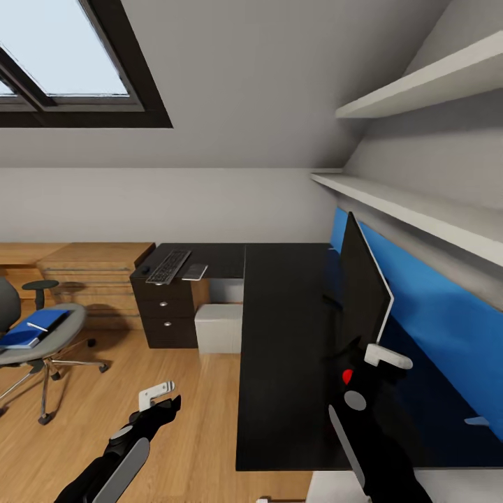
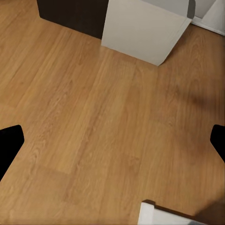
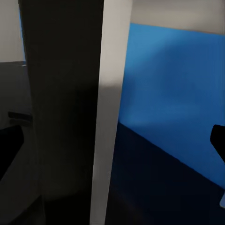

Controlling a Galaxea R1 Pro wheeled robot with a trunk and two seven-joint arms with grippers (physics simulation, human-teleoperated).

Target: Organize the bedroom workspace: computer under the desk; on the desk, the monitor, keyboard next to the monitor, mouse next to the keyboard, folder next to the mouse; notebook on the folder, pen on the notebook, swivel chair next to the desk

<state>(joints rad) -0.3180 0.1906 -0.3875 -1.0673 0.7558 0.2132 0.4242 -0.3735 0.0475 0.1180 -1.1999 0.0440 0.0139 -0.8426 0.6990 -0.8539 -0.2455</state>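
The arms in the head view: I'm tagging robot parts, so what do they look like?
Both arms are glossy black with grey panels. The left gripper has black fingers. The right arm bears a red mark and a grey disc; a white part shows at its gripper.

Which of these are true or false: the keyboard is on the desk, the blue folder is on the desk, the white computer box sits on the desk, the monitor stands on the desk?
1. The keyboard lies on the desk. True.
2. The folder is on the desk. False: it lies on the swivel chair seat.
3. The computer sits on the desk. False: it stands on the floor under the desk.
4. The monitor stands on the desk. True.
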